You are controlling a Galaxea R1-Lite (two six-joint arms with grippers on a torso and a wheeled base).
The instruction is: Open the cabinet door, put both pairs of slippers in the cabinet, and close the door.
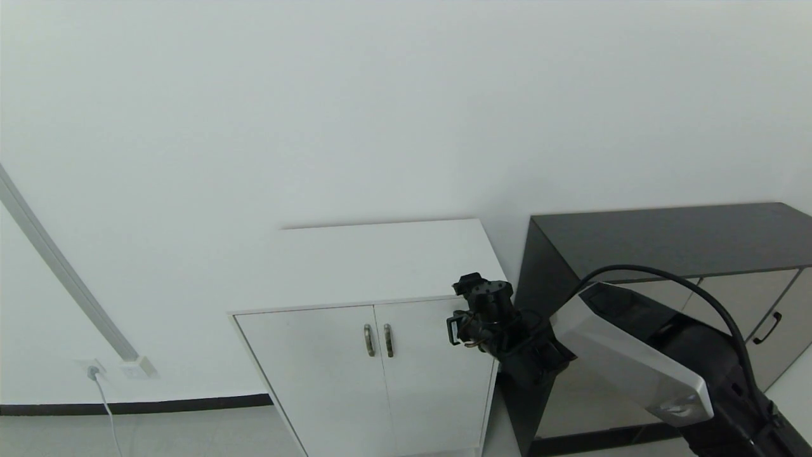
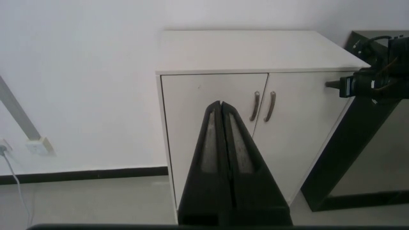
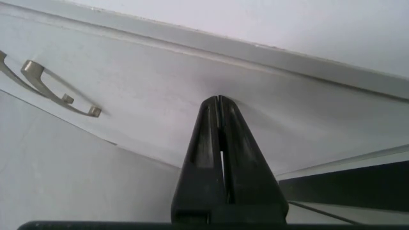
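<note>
Right tool [image 1: 455,331] closed, empty, before right cabinet door [image 1: 438,381]; upright handle [image 1: 388,340] off to its left. Left tool [image 2: 220,106] closed too, farther back.

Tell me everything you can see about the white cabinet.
The white cabinet is low and matte, with a flat top and two doors, both shut. Two curved metal handles flank the centre seam. It stands on the floor against the wall, beside a black cabinet. The right gripper, shut, is close before its right door.
</note>
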